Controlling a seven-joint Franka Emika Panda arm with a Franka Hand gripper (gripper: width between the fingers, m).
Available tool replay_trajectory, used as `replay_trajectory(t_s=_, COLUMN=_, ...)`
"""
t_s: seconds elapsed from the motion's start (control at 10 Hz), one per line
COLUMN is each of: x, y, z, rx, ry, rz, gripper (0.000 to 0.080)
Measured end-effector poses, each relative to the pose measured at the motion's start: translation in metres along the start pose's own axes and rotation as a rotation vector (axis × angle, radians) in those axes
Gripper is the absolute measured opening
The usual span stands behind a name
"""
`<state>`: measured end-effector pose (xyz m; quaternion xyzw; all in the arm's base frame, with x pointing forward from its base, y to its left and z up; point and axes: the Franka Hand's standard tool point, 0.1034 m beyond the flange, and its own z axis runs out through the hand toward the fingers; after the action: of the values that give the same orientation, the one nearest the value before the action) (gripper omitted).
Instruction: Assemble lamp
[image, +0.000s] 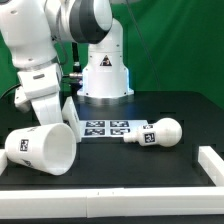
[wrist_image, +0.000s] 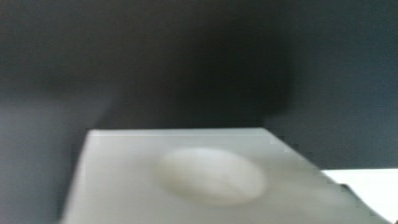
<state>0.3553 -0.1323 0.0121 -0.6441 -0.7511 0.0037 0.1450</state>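
The shade (image: 40, 150) lies on its side on the counter (image: 135, 178), at the exterior view's left. The end effector (image: 70, 116) hangs just behind it; I cannot tell its jaw state. The bulb (image: 160, 133) lies loose at the right. No parts are joined, so assembly is judged outstanding.

The black tabletop (image: 130, 180) is occupied by the shade (image: 42, 148) (on its side), the bulb (image: 160, 133) and the marker board (image: 105, 128).

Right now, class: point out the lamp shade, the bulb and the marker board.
lamp shade (image: 30, 144), exterior view, its outer wall.
bulb (image: 168, 131), exterior view, its round head.
marker board (image: 105, 128), exterior view, its middle tags.
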Motion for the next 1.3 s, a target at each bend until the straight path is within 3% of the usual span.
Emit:
replay_trajectory(t_s=0.1, x=0.002, y=0.000, z=0.000, rx=0.001, ry=0.000, rz=-0.018, gripper=0.0310)
replay_trajectory(t_s=0.4, x=0.012, y=0.002, z=-0.001, rx=0.001, ry=0.001, rz=-0.136, gripper=0.0310)
replay_trajectory(t_s=0.9, x=0.010, y=0.000, z=-0.001, rx=0.008, ry=-0.007, rz=-0.164, gripper=0.0311)
replay_trajectory(t_s=1.1, x=0.019, y=0.012, z=-0.016, rx=-0.012, ry=-0.038, rz=-0.352, gripper=0.0311)
replay_trajectory(t_s=1.2, x=0.032, y=0.024, z=-0.021, rx=-0.035, ry=-0.076, rz=-0.435, gripper=0.0311)
replay_trajectory(t_s=1.3, x=0.039, y=0.026, z=-0.020, rx=-0.051, ry=-0.094, rz=-0.474, gripper=0.0311)
